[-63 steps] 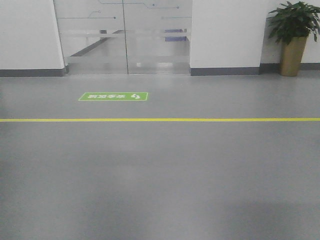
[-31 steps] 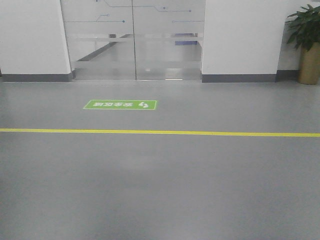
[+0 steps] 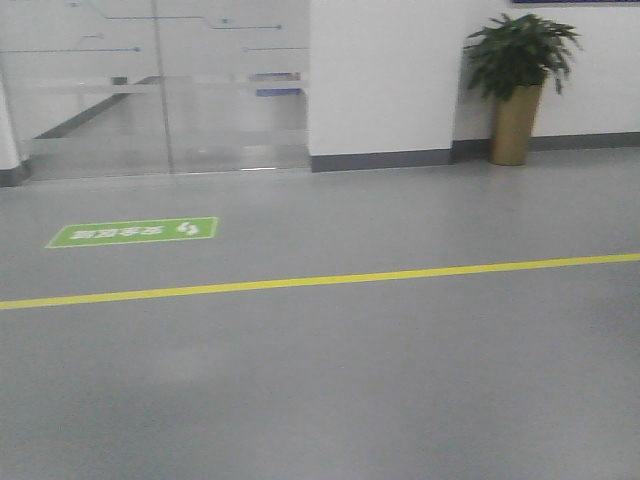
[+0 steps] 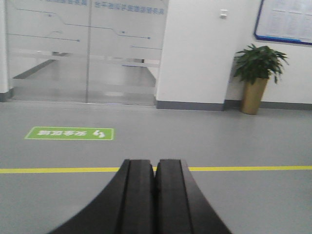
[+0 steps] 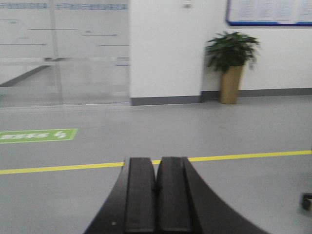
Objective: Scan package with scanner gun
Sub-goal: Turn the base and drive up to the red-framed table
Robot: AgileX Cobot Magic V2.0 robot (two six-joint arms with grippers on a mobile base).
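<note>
Black rubbery fingers fill the bottom of both wrist views. The left tool (image 4: 155,168) has its two pads pressed together with nothing between them. The right tool (image 5: 157,168) is the same, closed and empty. Both point level over the smooth grey vinyl floor (image 3: 320,390). A small dark object (image 5: 307,201) sits at the right edge of the right wrist view, cut off; cannot tell what it is. Next out is a thin yellow floor line (image 3: 320,279), then a flat green rectangular floor sign (image 3: 132,232) with white characters. Beyond are frosted glass doors (image 3: 160,100), a plain white wall (image 3: 380,80) with dark skirting, a leafy green potted plant (image 3: 517,90) in a tall gold planter, and a blue-framed notice board (image 4: 285,22) high up.

The tan cardboard package and the orange-handled scanner gun show in no view, and no tabletop is visible. Where they are cannot be told.

Step in hand, judged: travel/search phase, task barely begun, no grasp, no scan. The front view is smeared, so the base is likely moving. To do it well:
- Steer until the workstation enters the front view, slowly enough for sharp frames.
- Leave the arms tucked and the tools closed so nothing snags.
- Stop square to the tabletop with both items in reach.
- Only then open one tool for the scanner handle, and plan for the label face to meet the scanner head.
</note>
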